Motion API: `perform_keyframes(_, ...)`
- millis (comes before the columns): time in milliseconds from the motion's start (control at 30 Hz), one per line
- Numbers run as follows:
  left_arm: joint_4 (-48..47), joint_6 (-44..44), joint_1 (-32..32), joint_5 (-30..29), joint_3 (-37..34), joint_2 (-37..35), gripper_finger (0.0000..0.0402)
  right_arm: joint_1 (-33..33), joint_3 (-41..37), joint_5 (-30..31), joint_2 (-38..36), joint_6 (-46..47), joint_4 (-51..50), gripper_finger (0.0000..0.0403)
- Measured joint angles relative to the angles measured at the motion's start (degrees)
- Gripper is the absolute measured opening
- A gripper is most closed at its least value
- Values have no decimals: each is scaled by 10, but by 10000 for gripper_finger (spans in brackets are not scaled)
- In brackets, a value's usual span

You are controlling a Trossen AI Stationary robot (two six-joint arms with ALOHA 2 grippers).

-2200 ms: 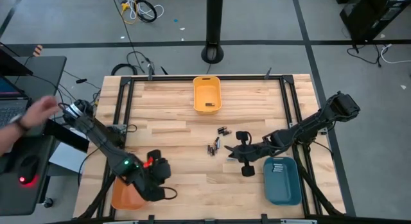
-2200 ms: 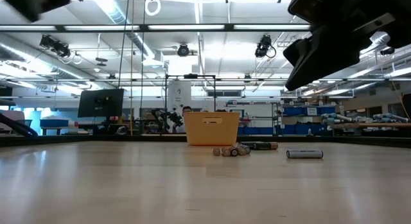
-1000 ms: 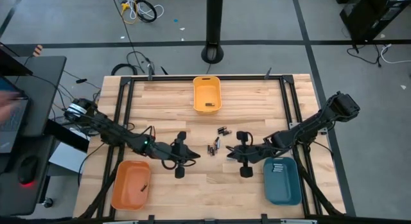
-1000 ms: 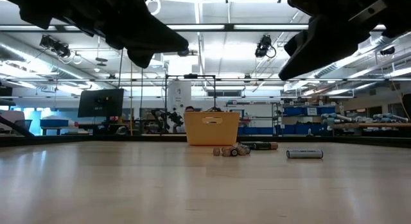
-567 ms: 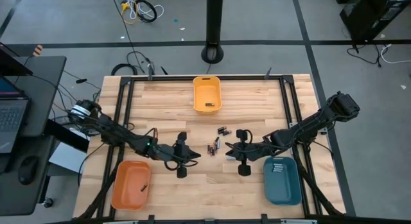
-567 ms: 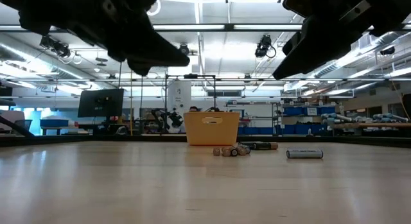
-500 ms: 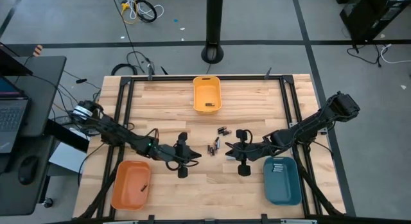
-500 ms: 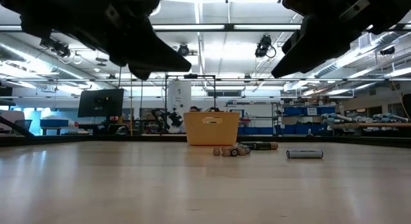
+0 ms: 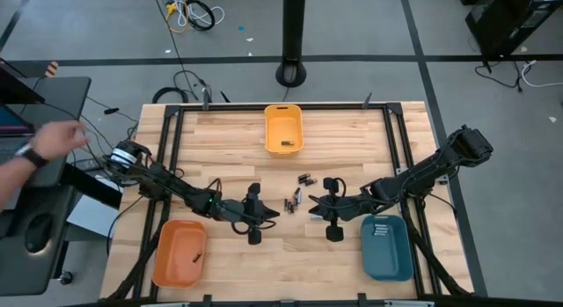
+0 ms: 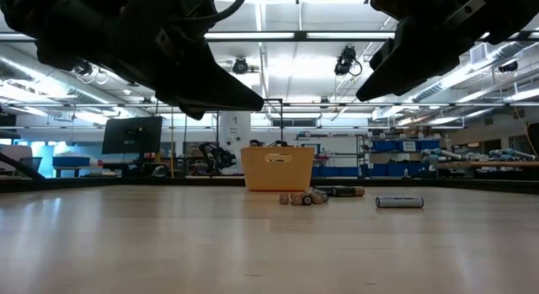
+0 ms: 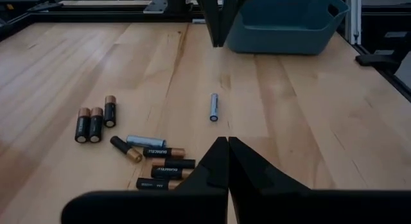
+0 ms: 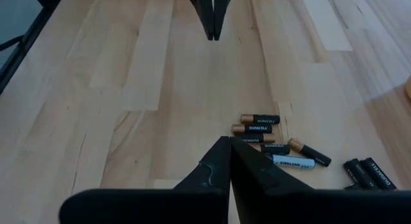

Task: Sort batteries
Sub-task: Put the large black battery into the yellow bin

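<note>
On the wooden table point(image 9: 229, 157), batteries point(image 12: 260, 129) lie mid-table marked DURACELL, one pale one reads KIRKLAND, left gripper point(image 11: 227, 161) pressed closed beside them, right gripper point(image 12: 230, 160) closed too, facing it.

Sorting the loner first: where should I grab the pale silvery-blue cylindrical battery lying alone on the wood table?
Pinch the pale silvery-blue battery across its middle from straight above: it lies flat with bare wooden table along both long sides.

batteries point(image 11: 138, 144) (black, silvery) flat, mid-table
</note>
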Motion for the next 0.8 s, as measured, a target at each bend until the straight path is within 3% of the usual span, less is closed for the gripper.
perform_keyframes(800, 1, 0, 0, 1, 0, 0, 6, 0, 0, 0, 0, 1, 0, 23)
